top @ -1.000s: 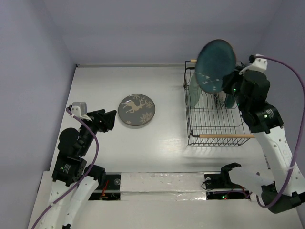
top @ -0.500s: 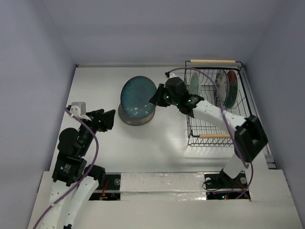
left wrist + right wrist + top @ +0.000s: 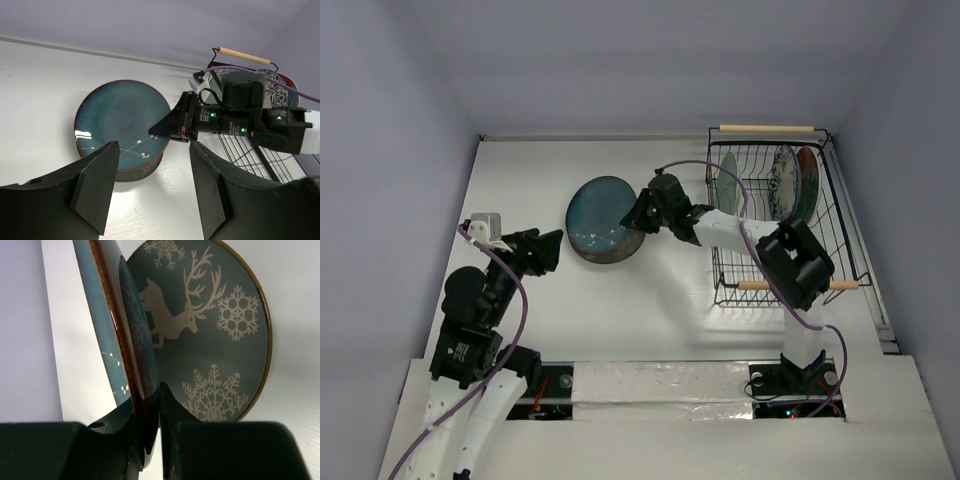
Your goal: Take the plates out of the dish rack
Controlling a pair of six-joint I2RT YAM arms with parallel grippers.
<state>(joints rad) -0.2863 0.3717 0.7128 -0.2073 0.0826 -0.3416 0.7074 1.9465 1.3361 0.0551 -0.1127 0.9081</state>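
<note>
The glossy teal plate (image 3: 602,214) lies tilted over the dark grey deer plate (image 3: 612,256) at mid-table. My right gripper (image 3: 642,214) is shut on the teal plate's right rim. In the right wrist view the teal plate (image 3: 131,335) is edge-on between the jaws of the right gripper (image 3: 150,415), with the deer plate (image 3: 210,340) just behind it. The black wire dish rack (image 3: 775,262) at the right holds the pale green plate (image 3: 728,180), the white floral plate (image 3: 783,178) and the red plate (image 3: 808,185) upright. My left gripper (image 3: 546,250) is open and empty, left of the plates.
In the left wrist view the left gripper (image 3: 152,195) is low over bare table, facing the teal plate (image 3: 120,120) and the right gripper (image 3: 161,132). The rack's wooden handles (image 3: 767,128) run across its far and near ends. Walls close in at the back and both sides.
My right arm has carried the teal plate from above the rack leftward and lowered it onto the deer plate. The left arm has not moved.
</note>
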